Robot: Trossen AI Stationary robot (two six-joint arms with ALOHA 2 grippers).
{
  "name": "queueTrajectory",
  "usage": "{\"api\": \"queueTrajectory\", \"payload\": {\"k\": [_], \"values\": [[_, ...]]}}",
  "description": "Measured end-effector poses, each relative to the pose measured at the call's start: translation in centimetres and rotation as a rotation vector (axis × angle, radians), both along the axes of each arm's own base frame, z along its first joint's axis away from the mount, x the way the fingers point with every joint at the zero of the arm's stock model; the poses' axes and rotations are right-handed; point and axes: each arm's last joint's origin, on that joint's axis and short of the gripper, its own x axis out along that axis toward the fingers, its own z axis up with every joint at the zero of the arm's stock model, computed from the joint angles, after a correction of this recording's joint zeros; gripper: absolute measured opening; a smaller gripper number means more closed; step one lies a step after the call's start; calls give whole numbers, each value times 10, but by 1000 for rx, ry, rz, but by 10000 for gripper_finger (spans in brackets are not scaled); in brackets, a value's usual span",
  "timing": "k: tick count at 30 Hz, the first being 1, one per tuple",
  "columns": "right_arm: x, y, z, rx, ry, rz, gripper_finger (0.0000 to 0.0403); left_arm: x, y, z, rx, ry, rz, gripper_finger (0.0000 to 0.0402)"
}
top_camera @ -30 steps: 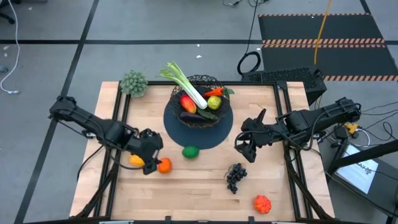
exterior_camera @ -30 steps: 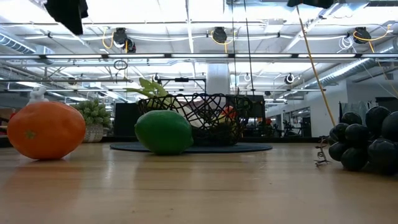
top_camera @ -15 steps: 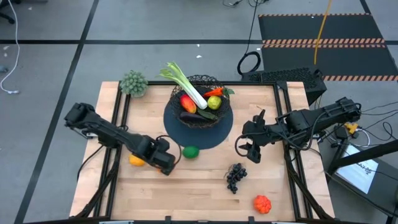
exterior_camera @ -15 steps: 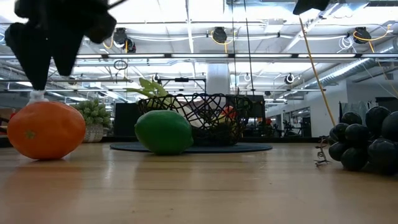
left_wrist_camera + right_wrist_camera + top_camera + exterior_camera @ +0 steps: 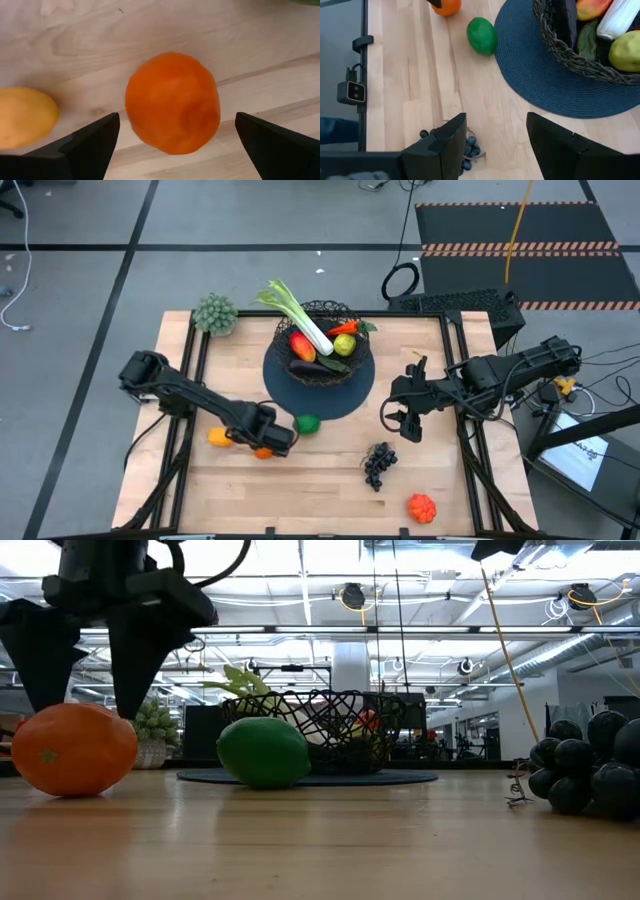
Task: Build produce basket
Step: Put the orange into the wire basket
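The left tool (image 5: 82,680) hangs just above the orange (image 5: 172,102) on the bench (image 5: 320,480), fingers spread wide to either side of it and not gripping. The right tool (image 5: 397,423) waits half open and empty above the bench, near the grapes (image 5: 379,463). The basket (image 5: 320,345) sits on the mat (image 5: 530,85), with the lime (image 5: 307,423) just off the mat's edge and the lemon (image 5: 22,117) beside the orange.

Left gripper (image 5: 85,690) low over the table, jaws wide apart; right gripper (image 5: 398,423) hovering, jaws part-open

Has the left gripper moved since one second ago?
Yes. In the low view the left gripper has moved down toward the table and now hangs open over the orange.
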Motion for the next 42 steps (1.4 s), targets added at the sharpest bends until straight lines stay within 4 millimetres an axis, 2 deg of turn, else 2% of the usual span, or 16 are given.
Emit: {"api": "queueTrajectory", "payload": {"k": [7,13,17,21,27,36,42], "values": [[0,0,0,25,-3,-25,200,6,-3,-15,-16,37,-2,390],[0,0,0,66,-3,-75,200,8,-4,-21,-25,50,-27,335],[1,1,1,83,-20,-90,200,8,-4,-14,-45,14,-51,300],[3,1,3,86,-43,-92,200,9,-1,7,-83,-123,-43,299],[5,2,4,100,-68,-101,200,8,4,61,-78,-509,-27,324],[9,2,8,150,-132,-177,200,-19,21,134,7,-950,-89,309],[14,3,14,232,-214,-259,200,-40,34,165,92,-1123,-217,324]]}}
